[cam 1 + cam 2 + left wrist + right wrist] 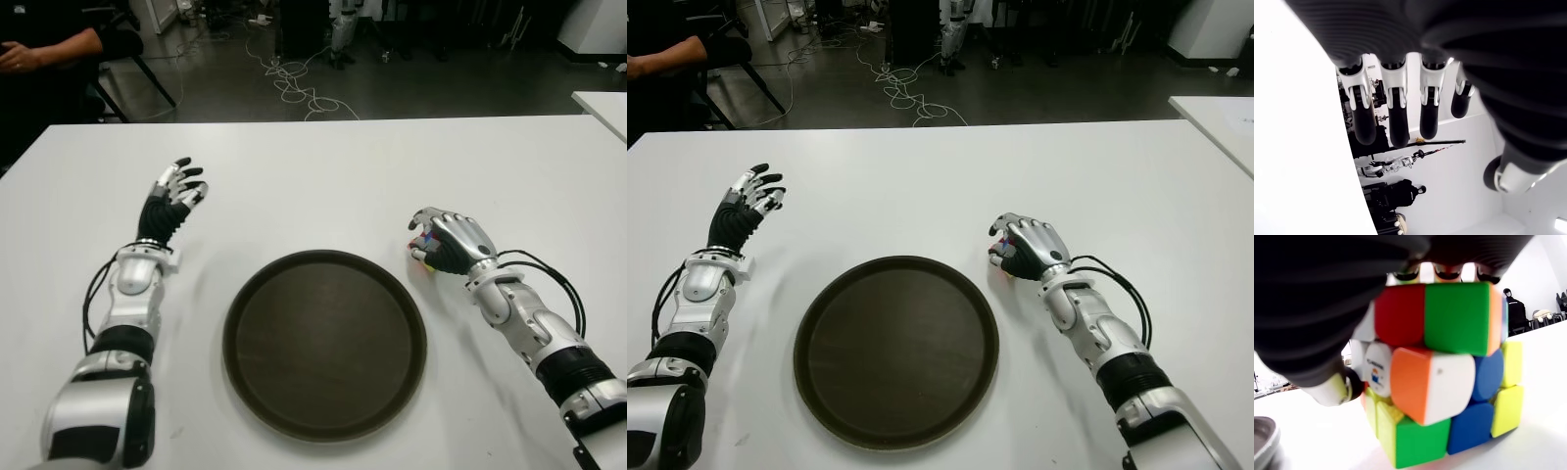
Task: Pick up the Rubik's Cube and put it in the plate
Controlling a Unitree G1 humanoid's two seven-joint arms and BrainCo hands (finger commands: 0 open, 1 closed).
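The Rubik's Cube [1440,372] stands on the white table just right of the round dark brown plate [323,343], close to its rim. My right hand [446,240] lies over the cube, fingers curled across its top and far side, thumb against its side. Only a sliver of the cube's colours [422,253] peeks out under the fingers in the eye views. The cube's bottom still touches the table in the right wrist view. My left hand [174,196] shows to the left of the plate, fingers [1396,117] spread and holding nothing.
The white table [323,176] stretches wide behind the plate. A seated person's arm [44,49] shows beyond the far left corner. Cables [294,83] lie on the dark floor behind. Another white table's corner [602,103] is at the far right.
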